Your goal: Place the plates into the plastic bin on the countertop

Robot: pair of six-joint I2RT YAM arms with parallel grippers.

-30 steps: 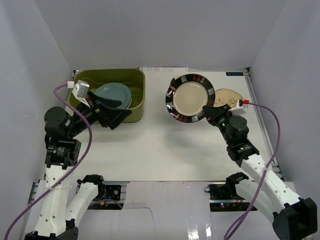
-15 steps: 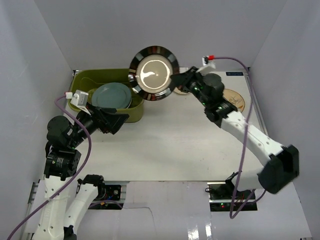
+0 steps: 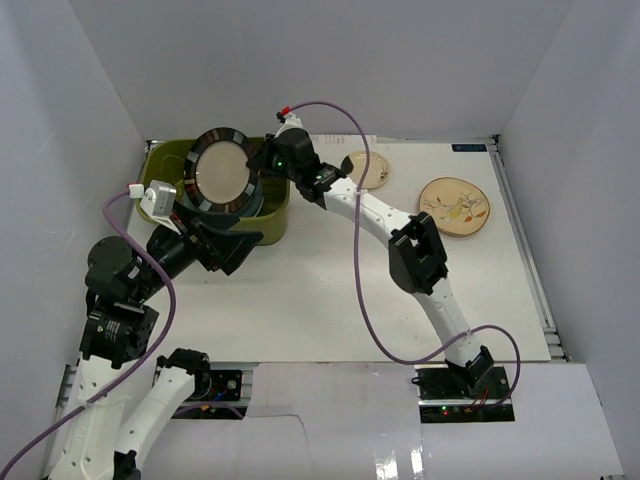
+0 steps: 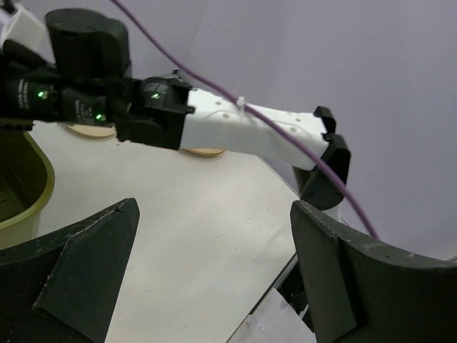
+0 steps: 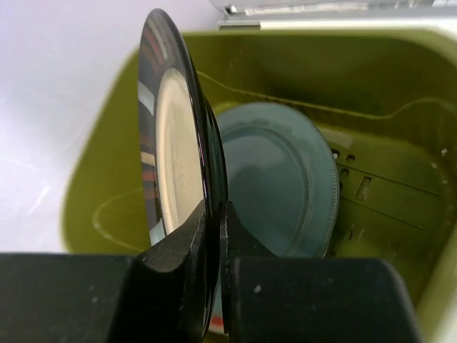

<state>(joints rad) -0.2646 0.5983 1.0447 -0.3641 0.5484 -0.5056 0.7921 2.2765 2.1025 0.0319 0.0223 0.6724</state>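
Jaws tight on tilted black-rimmed plate (image 5: pixel 175 179)

The black-rimmed plate (image 5: pixel 175 179) is glazed ceramic. Its dark rim is glossy enough to throw back coloured streaks of light, and its cream centre shines more softly. Behind it, the light blue plate (image 5: pixel 285 186) has a duller, satin glaze with a finely ribbed edge. The plastic bin (image 5: pixel 385 78) is smooth olive plastic with a faint sheen.

The right tool (image 5: pixel 218 225) has fingers (image 5: pixel 314 300) of matt black plastic, dusted with pale specks. The left tool (image 4: pixel 214 236) has fingers (image 4: pixel 71 279) that look dark, matt and slightly rough along their edges. The right arm's shell (image 4: pixel 250 132) is smooth white plastic. The tabletop (image 3: pixel 330 290) is a flat, matt white.
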